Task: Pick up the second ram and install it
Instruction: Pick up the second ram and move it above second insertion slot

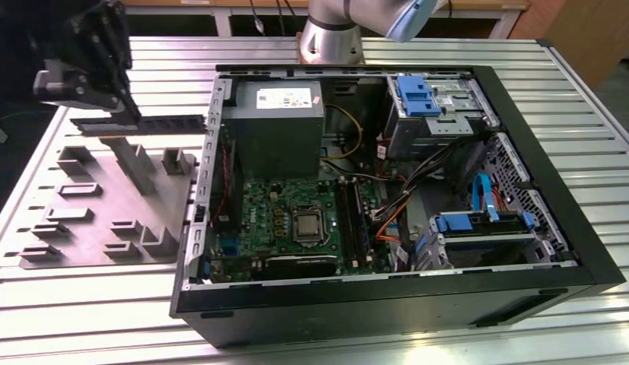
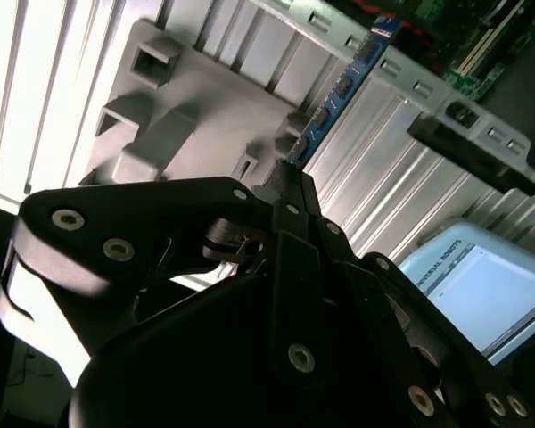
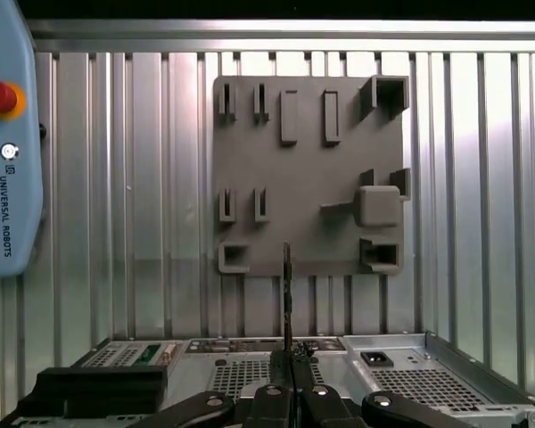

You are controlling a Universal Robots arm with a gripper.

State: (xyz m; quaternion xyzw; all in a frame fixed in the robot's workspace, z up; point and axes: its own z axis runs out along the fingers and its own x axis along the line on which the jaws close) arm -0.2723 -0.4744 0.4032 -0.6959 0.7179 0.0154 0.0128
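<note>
Gripper point(image 1: 126, 114) clamped on the ram point(image 1: 170, 122), strip held level over the grey fixture plate point(image 1: 96, 207), seemingly clear of it, at the exterior view's left of the open PC case point(image 1: 395, 300), ram edge-on in the first wrist view point(image 3: 287, 294)

1. Long, narrow, flat strip, the second ram point(image 1: 157, 121). Looks dark in the exterior view, blue-green with a row of little black chips in the second wrist view point(image 2: 343, 85).
2. Up in the air, pinched on its flat faces between the closed fingers of the gripper point(image 3: 288, 361).
3. Standing on edge with the long side roughly level. Seen edge-on as a thin dark line in the first wrist view.
4. Hanging over the case-side edge of the grey fixture plate point(image 1: 91, 251), pointing at the computer case point(image 1: 395, 304), outside it, one end close to the case wall.
</note>
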